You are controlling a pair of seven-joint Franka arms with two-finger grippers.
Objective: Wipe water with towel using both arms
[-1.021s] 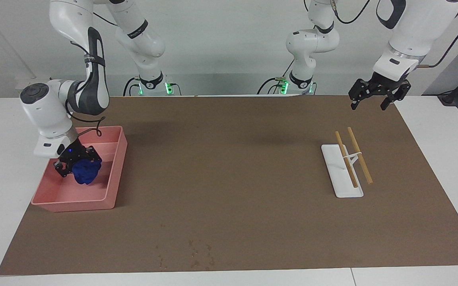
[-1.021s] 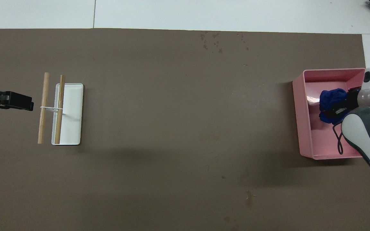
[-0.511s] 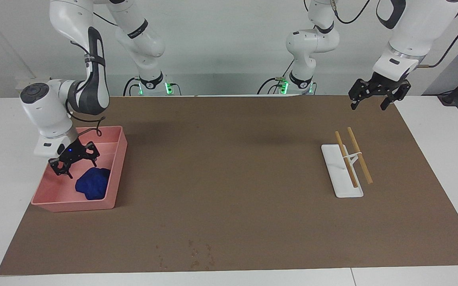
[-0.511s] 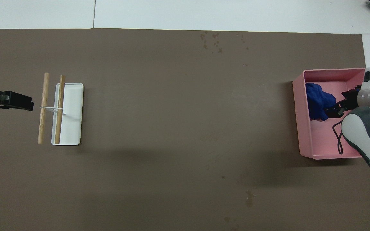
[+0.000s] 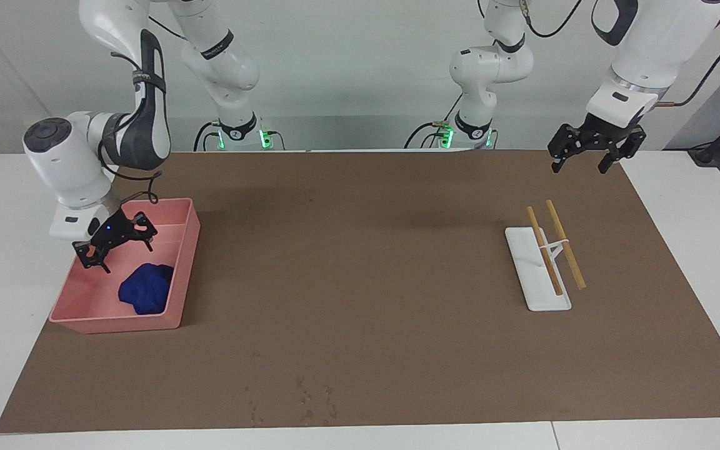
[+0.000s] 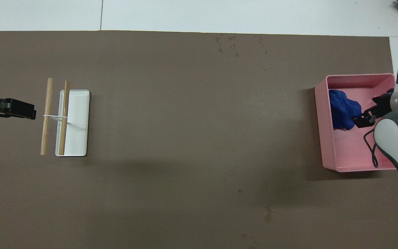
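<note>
Two grippers show only in part from overhead: the left gripper (image 6: 29, 111) is cut off at the frame edge, and the right arm's wrist covers much of the right gripper (image 6: 366, 116). The facing view shows both whole. The right gripper (image 5: 116, 247) hangs released, fingers spread, over the pink tray (image 5: 188, 247); the towel (image 5: 145, 287) lies loose in the tray, just below it, apart. The left gripper (image 5: 585, 159) waits open over the brown mat (image 5: 366, 281) covering the worktop. Some water blotches can be made out.
</note>
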